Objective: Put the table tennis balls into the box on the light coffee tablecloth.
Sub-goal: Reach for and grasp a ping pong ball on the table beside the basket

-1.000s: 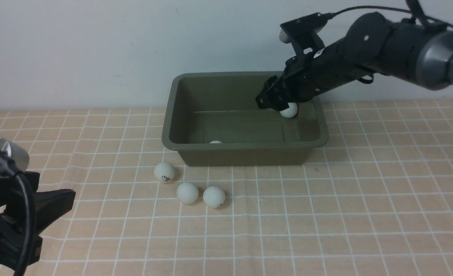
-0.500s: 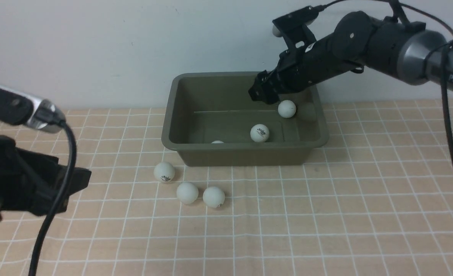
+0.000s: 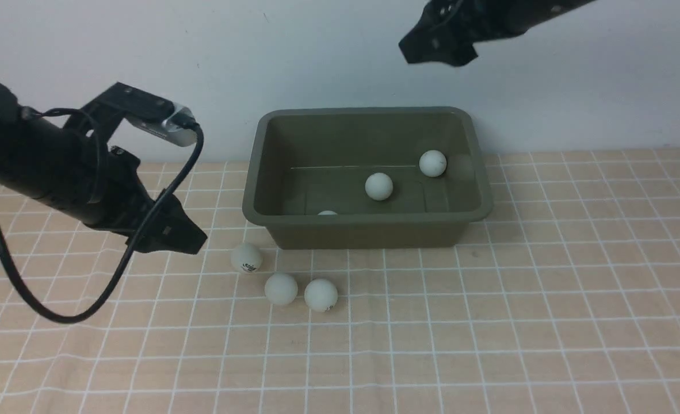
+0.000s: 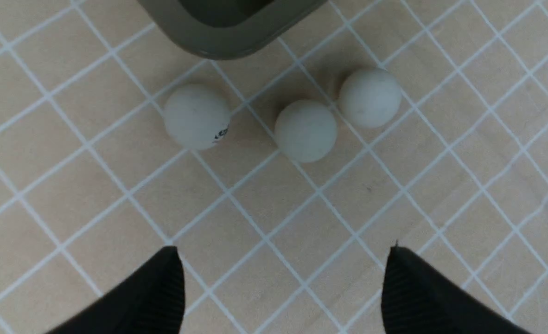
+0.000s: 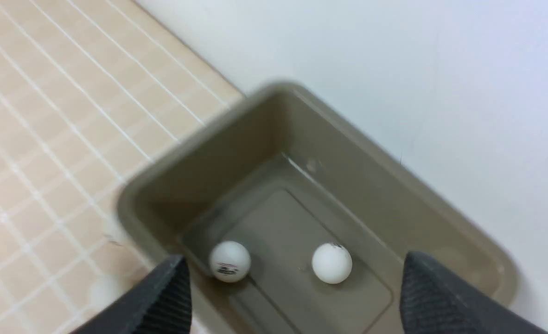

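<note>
My left pincer [image 4: 283,250] hangs wide open and empty over the light coffee tablecloth [image 3: 489,322]. Its fingertips are clear of the three table tennis balls [image 3: 281,288], which lie in a loose row on the cloth just beside the near left corner of the box [image 3: 363,233]. My right pincer [image 5: 292,264] is spread wide too and holds nothing, raised well above the olive-green box, where three more white balls rest on the floor, one barely showing over the near wall.
</note>
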